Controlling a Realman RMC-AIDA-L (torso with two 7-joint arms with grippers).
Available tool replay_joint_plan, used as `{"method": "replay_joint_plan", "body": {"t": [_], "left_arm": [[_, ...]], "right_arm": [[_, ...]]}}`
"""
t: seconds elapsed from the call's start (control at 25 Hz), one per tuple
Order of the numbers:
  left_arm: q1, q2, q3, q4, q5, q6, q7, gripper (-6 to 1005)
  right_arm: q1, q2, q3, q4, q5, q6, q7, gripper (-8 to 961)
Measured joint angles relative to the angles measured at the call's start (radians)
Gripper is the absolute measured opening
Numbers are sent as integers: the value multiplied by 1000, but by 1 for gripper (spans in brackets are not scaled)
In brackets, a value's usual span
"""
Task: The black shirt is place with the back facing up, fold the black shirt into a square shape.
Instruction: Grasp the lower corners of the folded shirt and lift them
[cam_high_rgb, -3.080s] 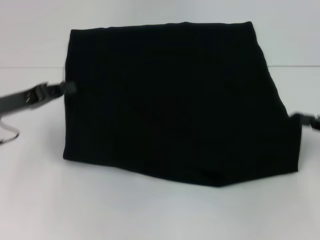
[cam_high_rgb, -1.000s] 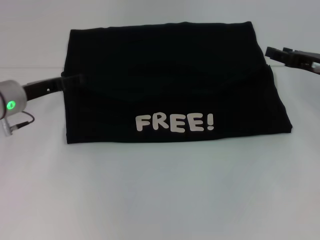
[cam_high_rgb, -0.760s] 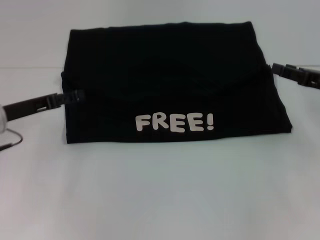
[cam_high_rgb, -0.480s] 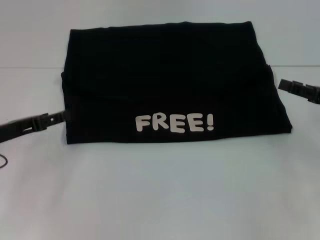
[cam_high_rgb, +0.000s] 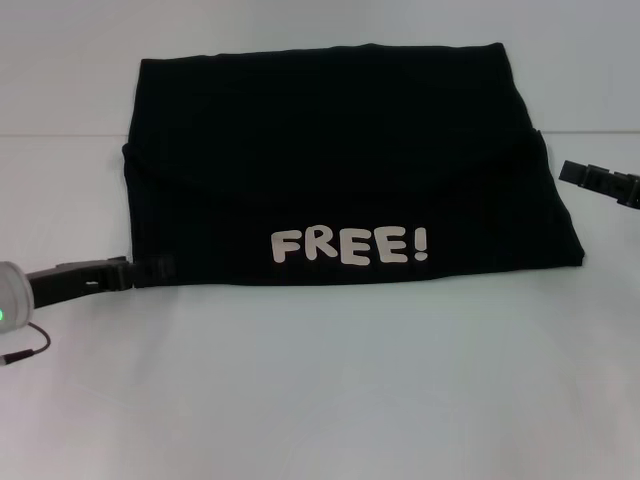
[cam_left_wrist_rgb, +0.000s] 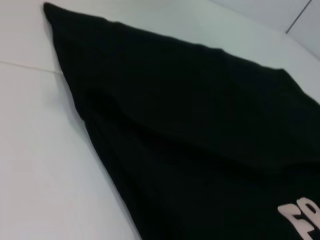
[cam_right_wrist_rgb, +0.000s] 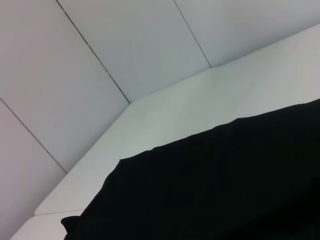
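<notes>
Left gripper (cam_high_rgb: 150, 268): placed at the shirt's near left corner; jaws state cannot be told.
Black shirt (cam_high_rgb: 340, 160): laid folded on the white table (cam_high_rgb: 320, 390), white "FREE!" (cam_high_rgb: 350, 245) lettering shown along the near edge.
Right gripper (cam_high_rgb: 580, 174): held just beside the shirt's right edge; jaws state cannot be told.

white table (cam_high_rgb: 320, 400), folded black shirt (cam_high_rgb: 340, 150)

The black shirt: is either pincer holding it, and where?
The left pincer sits at the black shirt's near left corner; a grip cannot be told. The right pincer hangs clear of it.
</notes>
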Motion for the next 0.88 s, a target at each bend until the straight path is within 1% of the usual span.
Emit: {"method": "replay_joint_plan", "body": {"t": [0.16,0.44,0.76,0.88], "left_arm": [[-6,-1,19,-16,4,-30,-3,848],[-9,-1,24,-21,5,-14,-4,800],[-12,0,36,-21,25,-37,-5,744],[-18,1,37,-21,32,-38,-6,630]], "right_arm": [[3,0,0,-1,0,1,0,594],[1,0,1,-3,0,2,0,588],[-3,0,1,-5,0,0,0,581],[-5,0,1,-8,0,-3,0,578]]}}
